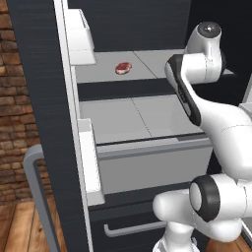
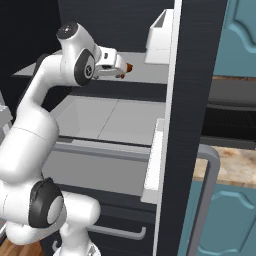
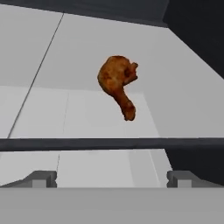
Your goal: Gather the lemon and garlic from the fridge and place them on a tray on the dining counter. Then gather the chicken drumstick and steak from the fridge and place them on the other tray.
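Wide-open and empty, the tool (image 3: 112,178) faces one brown roasted chicken drumstick (image 3: 117,84) on the pale grey fridge shelf (image 1: 147,61); one reddish-pink marbled steak (image 1: 123,68) lies well apart.

To my left I see a red brick wall (image 1: 12,98) above wooden floor (image 1: 19,226); to my right, teal cabinets (image 2: 235,35) and a dark oven (image 2: 232,112).

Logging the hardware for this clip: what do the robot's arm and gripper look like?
The arm has glossy white rounded shells with dark charcoal joint bands and round grey caps at the joints. No loose cables are visible. The gripper has a white hand with two small, blocky dark grey finger tips.
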Tool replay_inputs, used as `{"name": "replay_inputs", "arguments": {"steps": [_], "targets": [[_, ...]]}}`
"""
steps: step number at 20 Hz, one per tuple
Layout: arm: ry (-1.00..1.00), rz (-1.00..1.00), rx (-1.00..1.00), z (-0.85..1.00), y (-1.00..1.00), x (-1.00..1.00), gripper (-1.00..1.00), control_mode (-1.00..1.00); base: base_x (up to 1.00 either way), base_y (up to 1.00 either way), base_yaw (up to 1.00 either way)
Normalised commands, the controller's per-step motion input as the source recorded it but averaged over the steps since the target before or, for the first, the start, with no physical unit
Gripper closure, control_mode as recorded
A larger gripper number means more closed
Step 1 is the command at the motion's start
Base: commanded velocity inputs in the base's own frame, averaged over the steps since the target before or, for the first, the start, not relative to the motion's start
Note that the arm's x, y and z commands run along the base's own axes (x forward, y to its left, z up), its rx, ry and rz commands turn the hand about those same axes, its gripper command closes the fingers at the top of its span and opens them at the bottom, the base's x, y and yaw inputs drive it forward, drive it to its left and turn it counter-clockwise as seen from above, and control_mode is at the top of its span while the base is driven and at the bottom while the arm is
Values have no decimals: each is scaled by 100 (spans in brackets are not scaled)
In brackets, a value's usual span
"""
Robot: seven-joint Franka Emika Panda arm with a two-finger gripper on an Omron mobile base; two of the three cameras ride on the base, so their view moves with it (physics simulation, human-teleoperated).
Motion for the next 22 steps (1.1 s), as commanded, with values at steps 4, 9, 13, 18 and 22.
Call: {"name": "replay_inputs", "arguments": {"steps": [4,9,13,18,22], "targets": [[2,0,7,0,-15,53,-100,-100,0,0,0],[9,0,7,-2,-6,52,-100,-100,0,0,0],[13,0,3,-13,0,57,-100,-100,0,0,0],[3,0,-1,-39,-2,40,-100,-100,0,0,0],[0,0,-1,-16,-9,23,-100,-100,0,0,0]]}}
